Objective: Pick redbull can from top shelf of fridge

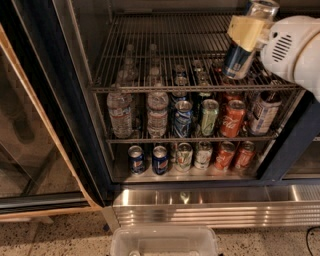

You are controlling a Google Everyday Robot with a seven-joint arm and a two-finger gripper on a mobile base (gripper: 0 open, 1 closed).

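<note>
The redbull can (238, 61), slim, dark blue and silver, is tilted and held just above the right end of the top shelf (165, 50), a wire rack across the fridge (80, 130). My gripper (246, 31) is shut on the can's upper half with its yellow fingers (244, 27), and the can's silver top (263, 8) sticks out above them. The white arm housing (295, 47) comes in from the right edge. The rest of the top shelf in view holds nothing.
The middle rack holds water bottles (120, 112), a blue can (183, 118), a green can (208, 117) and red cans (233, 118). Pepsi cans (136, 159) and other cans stand on the bottom. The open glass door (30, 125) is at the left. A clear plastic bin (165, 242) sits below the ribbed base panel (210, 212).
</note>
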